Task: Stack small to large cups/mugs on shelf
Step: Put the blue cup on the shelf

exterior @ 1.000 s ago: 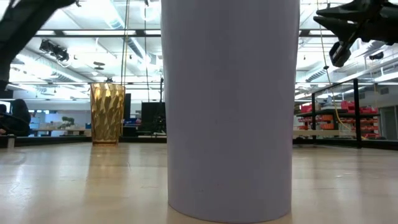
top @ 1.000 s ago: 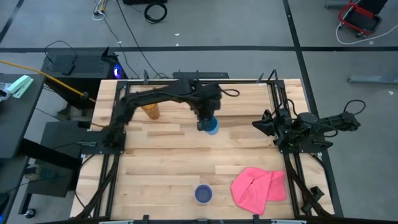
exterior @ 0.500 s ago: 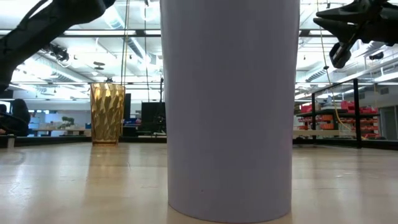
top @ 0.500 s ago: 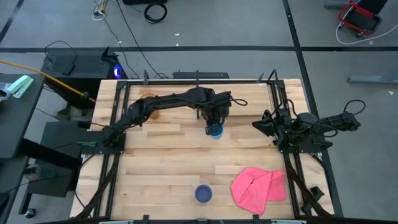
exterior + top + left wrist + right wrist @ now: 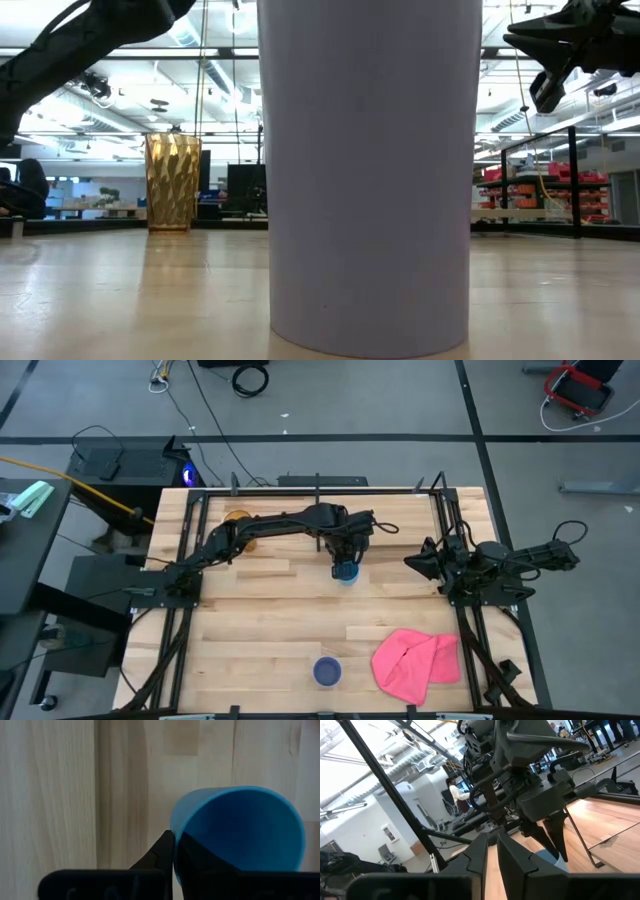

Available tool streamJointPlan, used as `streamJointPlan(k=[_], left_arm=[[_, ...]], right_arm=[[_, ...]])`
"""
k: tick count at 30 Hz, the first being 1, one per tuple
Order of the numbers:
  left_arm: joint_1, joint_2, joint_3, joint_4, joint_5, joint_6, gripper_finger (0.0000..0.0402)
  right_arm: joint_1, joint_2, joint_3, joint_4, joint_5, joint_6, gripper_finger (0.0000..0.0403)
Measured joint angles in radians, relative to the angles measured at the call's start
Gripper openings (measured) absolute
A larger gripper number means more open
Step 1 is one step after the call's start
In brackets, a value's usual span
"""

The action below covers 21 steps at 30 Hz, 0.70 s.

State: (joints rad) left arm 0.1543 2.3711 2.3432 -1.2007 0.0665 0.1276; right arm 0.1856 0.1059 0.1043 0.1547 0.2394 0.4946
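**newbie_ops:** Cups are still all over the place, right? How far along am I?

**bench_vet:** Barely started, I'd say. Nothing's nested yet as far as you can see from above. Your amber tumbler [image 5: 240, 520] stands alone near the far left of the table [image 5: 260, 630], partly under the left arm. The lavender cup [image 5: 327, 671] sits by itself at the near edge, just beside the pink cloth [image 5: 417, 661] and right up against the low camera. The little blue cup [image 5: 345, 571] is mid-table, in your left gripper [image 5: 345, 563].

**newbie_ops:** Is the grip actually solid?

**bench_vet:** Looks like it. On your left wrist view the fingers are closed nearly together, pinching the blue cup's [image 5: 239, 834] wall at the rim, one finger inside and one outside. Can't tell whether the cup is resting on the wood or just off it.

**newbie_ops:** And the right arm?

**bench_vet:** Your right gripper [image 5: 418, 559] is parked at the right edge, fingers slightly open, holding nothing. So all the stacking is still ahead of you.
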Motion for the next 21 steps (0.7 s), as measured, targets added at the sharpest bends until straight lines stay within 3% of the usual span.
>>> streamJointPlan(k=[16,21], left_arm=[[-0.002,0.028,-0.026,0.027,0.012,-0.007,0.0010],[-0.002,0.042,-0.027,0.017,0.011,-0.011,0.0028]], right_arm=[[0.000,0.003,0.000,-0.006,0.000,0.003,0.0050],[0.000,0.006,0.000,-0.008,0.000,0.003,0.0050]])
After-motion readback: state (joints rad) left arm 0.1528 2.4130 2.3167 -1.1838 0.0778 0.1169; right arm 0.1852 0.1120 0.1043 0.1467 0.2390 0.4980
